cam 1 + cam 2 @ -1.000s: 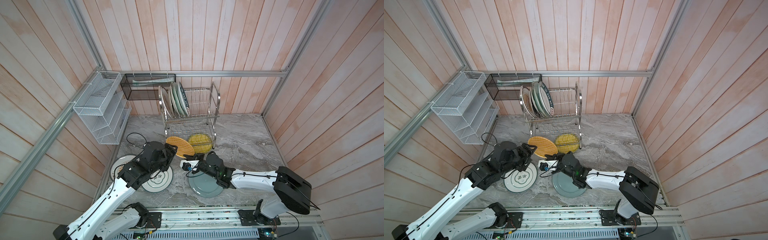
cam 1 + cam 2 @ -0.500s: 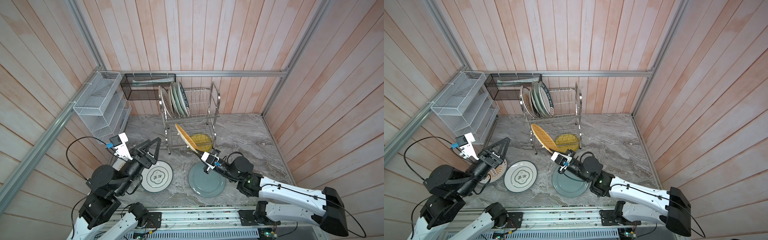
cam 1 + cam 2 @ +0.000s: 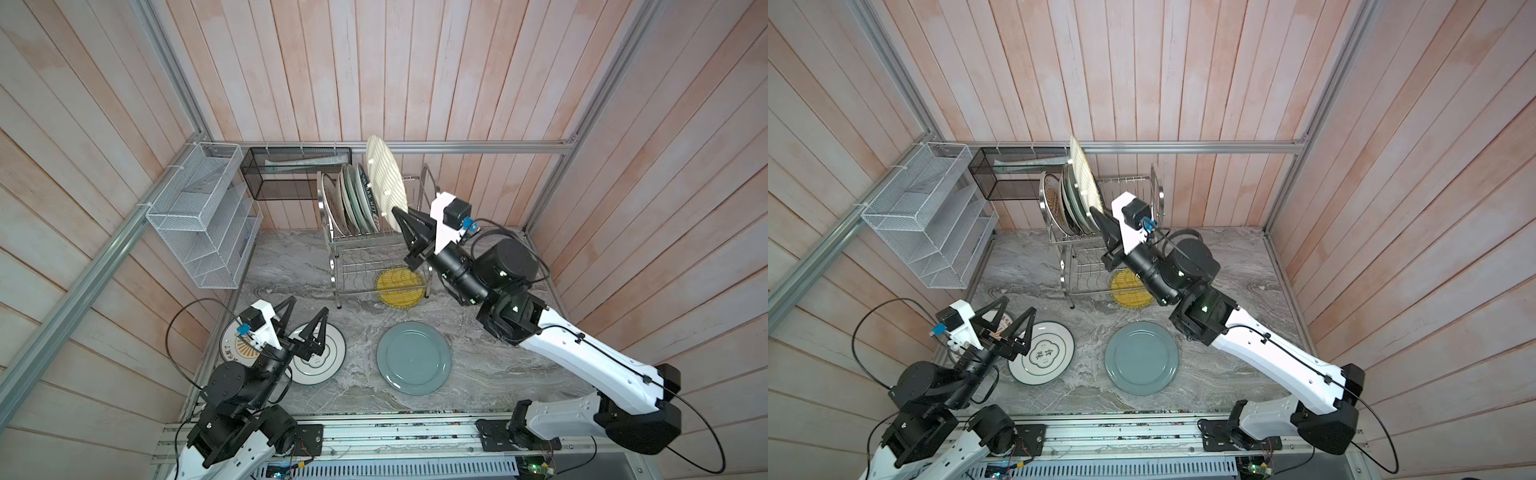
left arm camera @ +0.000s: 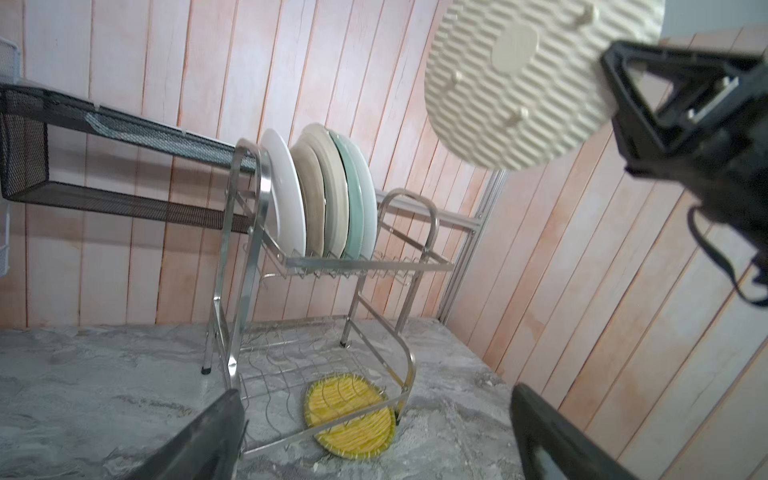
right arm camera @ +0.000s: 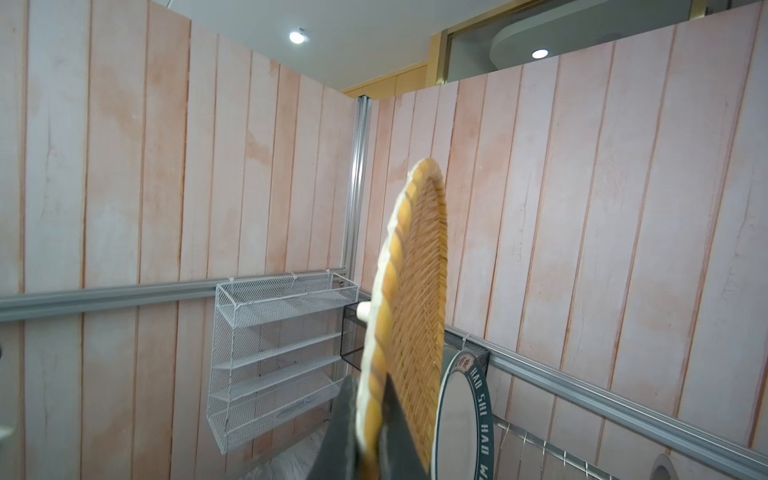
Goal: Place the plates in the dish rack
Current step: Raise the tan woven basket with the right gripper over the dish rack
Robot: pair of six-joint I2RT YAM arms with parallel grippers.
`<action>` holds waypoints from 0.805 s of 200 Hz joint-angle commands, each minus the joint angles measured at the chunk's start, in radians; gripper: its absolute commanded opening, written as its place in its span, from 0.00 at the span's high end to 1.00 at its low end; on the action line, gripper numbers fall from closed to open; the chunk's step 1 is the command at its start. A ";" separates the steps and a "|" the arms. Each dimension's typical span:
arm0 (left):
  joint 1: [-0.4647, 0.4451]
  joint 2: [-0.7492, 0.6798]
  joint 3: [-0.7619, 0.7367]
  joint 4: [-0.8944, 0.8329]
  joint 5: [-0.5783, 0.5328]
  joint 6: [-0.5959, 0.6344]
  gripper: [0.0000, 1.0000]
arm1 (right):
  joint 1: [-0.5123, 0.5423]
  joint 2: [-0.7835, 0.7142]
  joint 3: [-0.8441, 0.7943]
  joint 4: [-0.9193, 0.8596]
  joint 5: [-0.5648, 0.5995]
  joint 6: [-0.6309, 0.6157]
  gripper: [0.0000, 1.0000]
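While fingers [image 3: 412,227] grip one plate [image 3: 384,176], four flat

A steel dish rack [image 3: 332,249] stands at frame centre, with several plates [image 3: 353,203] upright in its upper tier. A woven plate [image 3: 386,183] tilts on edge above them. A yellow plate [image 3: 400,286] lies under the lower tier. Lower down, a grey-blue plate [image 3: 414,358], a green-rimmed plate [image 3: 332,353] and a sunburst plate [image 3: 228,347] lie flat.

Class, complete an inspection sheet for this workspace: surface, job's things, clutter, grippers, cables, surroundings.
Surface: grey marbled tabletop.
Job's things: dish rack, upright plates in upper tier; yellow plate at its foot; grey-blue plate, green-rimmed plate, sunburst plate flat on tabletop.
Clutter: white mesh organiser, black mesh basket on walls.
Grippers: right gripper shut on woven plate above rack; left gripper open, empty.
Cables: black cable loops at wrists.
Surroundings: plank walls, aluminium rails.
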 commanded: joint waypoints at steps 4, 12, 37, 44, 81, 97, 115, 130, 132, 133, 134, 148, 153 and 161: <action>-0.001 -0.027 -0.051 0.081 0.039 0.040 0.00 | -0.142 0.090 0.138 -0.119 -0.088 0.192 1.00; -0.001 -0.022 -0.050 0.076 0.037 0.038 0.00 | -0.180 0.120 0.170 -0.137 -0.104 0.220 1.00; -0.001 -0.020 -0.044 0.062 0.028 0.048 0.00 | -0.277 0.216 0.266 -0.207 -0.172 0.317 1.00; 0.000 -0.019 -0.043 0.061 0.027 0.053 0.00 | -0.297 0.238 0.288 -0.220 -0.196 0.348 1.00; 0.000 -0.025 -0.039 0.053 0.049 0.059 0.00 | -0.338 0.341 0.362 -0.274 -0.248 0.422 1.00; -0.001 -0.026 -0.035 0.045 0.050 0.060 0.00 | -0.341 0.373 0.389 -0.292 -0.255 0.430 1.00; 0.000 -0.028 -0.037 0.045 0.050 0.058 0.00 | -0.341 0.402 0.401 -0.301 -0.251 0.443 1.00; -0.001 -0.029 -0.038 0.047 0.050 0.058 0.00 | -0.342 0.418 0.405 -0.305 -0.236 0.454 1.00; -0.001 -0.029 -0.038 0.047 0.051 0.059 0.00 | -0.341 0.420 0.406 -0.306 -0.234 0.456 1.00; -0.001 -0.028 -0.038 0.047 0.051 0.059 0.00 | -0.341 0.420 0.406 -0.306 -0.234 0.458 1.00; -0.001 -0.028 -0.039 0.047 0.051 0.059 0.00 | -0.341 0.421 0.406 -0.305 -0.231 0.458 1.00; -0.001 -0.028 -0.038 0.047 0.051 0.059 0.00 | -0.342 0.431 0.405 -0.311 -0.213 0.462 1.00; -0.001 -0.029 -0.038 0.047 0.050 0.059 0.00 | -0.342 0.434 0.404 -0.314 -0.209 0.464 1.00; 0.000 -0.026 -0.039 0.047 0.050 0.059 0.00 | -0.341 0.438 0.404 -0.315 -0.206 0.466 1.00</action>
